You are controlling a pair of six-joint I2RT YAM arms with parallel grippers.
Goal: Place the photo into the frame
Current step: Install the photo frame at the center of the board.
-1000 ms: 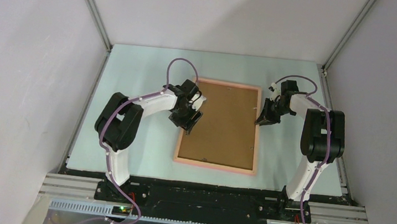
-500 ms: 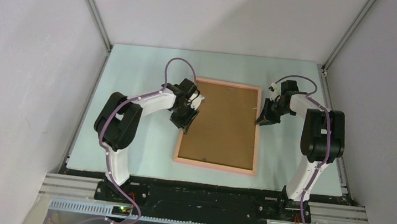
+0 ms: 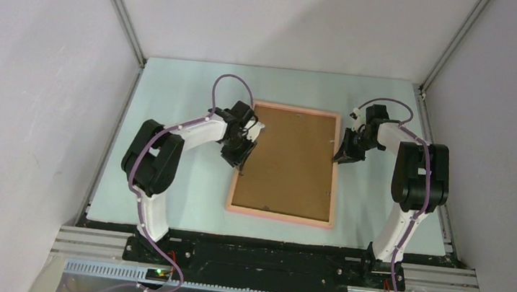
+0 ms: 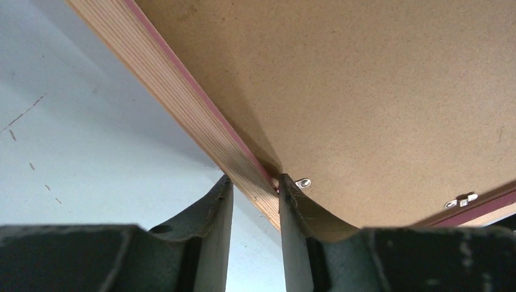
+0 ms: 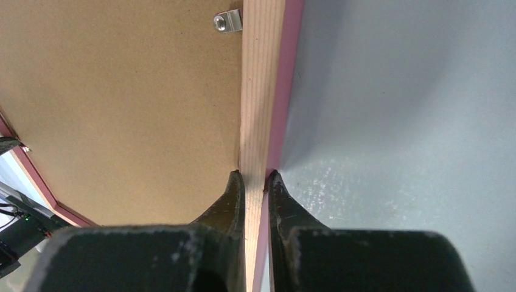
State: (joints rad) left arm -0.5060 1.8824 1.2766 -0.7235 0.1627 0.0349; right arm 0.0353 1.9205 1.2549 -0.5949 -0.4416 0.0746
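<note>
your left gripper [image 4: 254, 181] straddles the frame's rail at 9 o'clock, fingertips touching both sides at a slant. your right gripper [image 5: 252, 176] is pressed tight on the rail at 3 o'clock. the frame lies face down in the middle of the table [image 3: 173, 101], with the backing board [image 3: 290, 164] on top. the photo shows in no view. if you lift, raise both sides together and level, or the thin rails may twist and the board may slide.

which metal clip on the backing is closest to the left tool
The clip right beside the left tool, tucked against the frame rail; the other clip sits farther along the backing board.
</note>
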